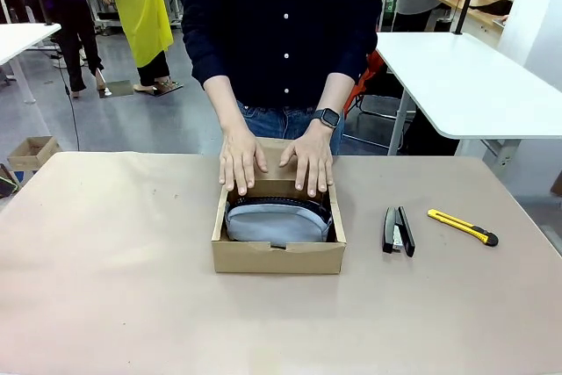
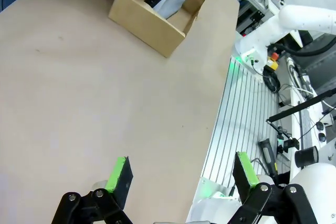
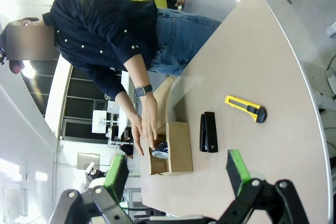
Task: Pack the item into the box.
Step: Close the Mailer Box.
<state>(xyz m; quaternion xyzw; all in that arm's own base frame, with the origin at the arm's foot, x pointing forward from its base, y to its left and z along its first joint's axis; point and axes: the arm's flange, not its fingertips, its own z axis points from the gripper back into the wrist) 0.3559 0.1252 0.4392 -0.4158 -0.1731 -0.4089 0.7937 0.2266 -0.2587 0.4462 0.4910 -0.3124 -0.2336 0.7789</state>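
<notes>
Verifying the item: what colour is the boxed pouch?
Pouch: light grey-blue, black zipper edge; clearest in front view.

We see the pouch [image 1: 277, 221] inside the box [image 1: 277, 257], a person's right hand [image 1: 241, 161] and left hand [image 1: 308, 164] on its flap [image 1: 274, 159]

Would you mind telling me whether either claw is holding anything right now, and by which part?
Neither: the left claw and right claw stand open and empty. The person's hands rest on the flap of the box.
</notes>
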